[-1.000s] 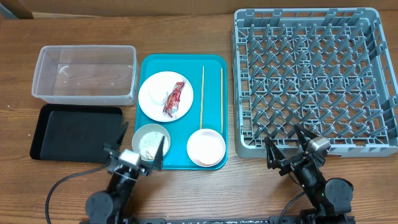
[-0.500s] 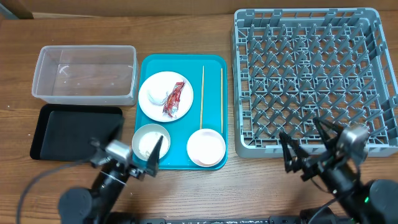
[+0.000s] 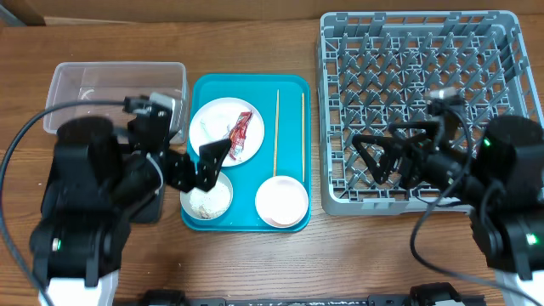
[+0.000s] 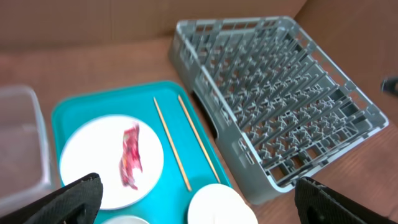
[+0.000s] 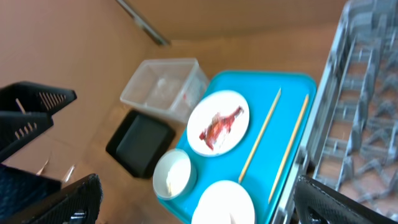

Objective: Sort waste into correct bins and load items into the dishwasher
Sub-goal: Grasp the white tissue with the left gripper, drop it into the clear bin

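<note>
The white plate (image 3: 223, 127) on the teal tray holds the red wrapper (image 3: 240, 132). A white bowl (image 3: 208, 197) with rice-like grains sits at the tray's front left. Another white bowl (image 3: 281, 201) sits at its front right. Two chopsticks (image 3: 276, 127) lie along the tray's right side. My left gripper (image 3: 204, 166) hangs open and empty, high above the tray's left edge. In the left wrist view (image 4: 211, 202) its fingers frame the plate (image 4: 109, 158) and wrapper (image 4: 130, 155). My right gripper (image 3: 374, 157) is open and empty above the front of the grey dish rack (image 3: 425, 85). The right wrist view (image 5: 202, 202) shows the plate (image 5: 217, 121).
The clear tub (image 3: 93, 89) stands at the back left. My left arm hides most of the black tray in the overhead view; it shows in the right wrist view (image 5: 140, 149). The teal tray (image 3: 289, 85) lies between the tub and the rack.
Both arms have risen from the table's front edge and swung in. The left is now over the black tray and teal tray edge. The right is over the rack's front. Both grippers stay open.
</note>
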{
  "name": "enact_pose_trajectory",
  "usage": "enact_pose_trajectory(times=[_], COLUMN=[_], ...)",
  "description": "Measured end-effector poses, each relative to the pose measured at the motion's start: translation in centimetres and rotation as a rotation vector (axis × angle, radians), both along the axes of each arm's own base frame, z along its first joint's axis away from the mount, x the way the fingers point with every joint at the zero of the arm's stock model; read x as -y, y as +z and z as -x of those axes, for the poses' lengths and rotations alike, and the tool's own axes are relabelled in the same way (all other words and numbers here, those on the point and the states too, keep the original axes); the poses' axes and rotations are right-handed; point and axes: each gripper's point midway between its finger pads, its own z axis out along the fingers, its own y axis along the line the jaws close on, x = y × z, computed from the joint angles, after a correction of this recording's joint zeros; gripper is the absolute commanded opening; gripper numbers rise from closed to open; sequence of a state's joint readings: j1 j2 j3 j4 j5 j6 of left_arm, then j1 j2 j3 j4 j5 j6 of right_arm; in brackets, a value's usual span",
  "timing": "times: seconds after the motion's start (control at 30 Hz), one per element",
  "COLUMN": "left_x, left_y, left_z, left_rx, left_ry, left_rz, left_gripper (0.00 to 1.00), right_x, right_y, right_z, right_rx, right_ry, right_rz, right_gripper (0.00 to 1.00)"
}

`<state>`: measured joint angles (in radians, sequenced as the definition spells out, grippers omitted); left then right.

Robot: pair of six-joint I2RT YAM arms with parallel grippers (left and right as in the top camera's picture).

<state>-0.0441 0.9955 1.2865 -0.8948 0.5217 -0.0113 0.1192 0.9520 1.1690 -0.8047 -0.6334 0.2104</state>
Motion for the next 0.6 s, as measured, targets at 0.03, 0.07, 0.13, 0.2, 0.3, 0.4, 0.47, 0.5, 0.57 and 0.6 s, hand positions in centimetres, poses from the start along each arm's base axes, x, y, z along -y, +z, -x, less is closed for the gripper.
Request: enact_pose_trajectory(times=[0.03,0.07,0.13,0.2,0.3,0.4,0.47,0.5,0.57,0.6], left_x=[0.0,0.0,0.1,0.2,0.2,0.3,0.3,0.2,0.0,-0.2], left_y=[-0.7,-1.6,-3.8,-6.1,-10.3,-14.4,-17.4,-19.2,-21.5,-22.7], left_z=[-0.6,-1.2,-2.4,-3.7,-6.0,-8.3,-10.0,-11.1,-12.3,-12.9], left_rx=[-0.043,-0.087,-0.177,-0.256,-0.346,-0.413,-0.451,-0.477,-0.502,-0.515], left_ry=[0.011,0.022,0.044,0.068,0.132,0.179,0.207,0.232,0.260,0.278], left_rz=[0.013,0.022,0.019,-0.010,-0.126,-0.225,-0.270,-0.282,-0.301,-0.307], left_gripper=[1.00,1.00,1.00,1.00,1.00,0.91,0.85,0.85,0.84,0.84], right_x=[-0.1,-0.1,0.2,0.6,0.9,1.1,1.2,1.2,1.3,1.3], right_y=[-0.8,-2.0,-3.8,-5.7,-7.2,-7.5,-7.5,-7.6,-7.7,-7.8], right_z=[-0.2,-0.4,-0.8,-1.3,-2.0,-2.2,-2.3,-2.2,-2.2,-2.1], right_rx=[-0.038,-0.100,-0.183,-0.268,-0.321,-0.333,-0.332,-0.334,-0.339,-0.346], right_ry=[0.002,-0.004,-0.027,-0.058,-0.088,-0.104,-0.106,-0.107,-0.110,-0.111], right_rz=[0.001,0.005,0.018,0.042,0.064,0.071,0.072,0.073,0.076,0.079], right_gripper=[1.00,1.00,1.00,1.00,1.00,1.00,1.00,1.00,1.00,1.00])
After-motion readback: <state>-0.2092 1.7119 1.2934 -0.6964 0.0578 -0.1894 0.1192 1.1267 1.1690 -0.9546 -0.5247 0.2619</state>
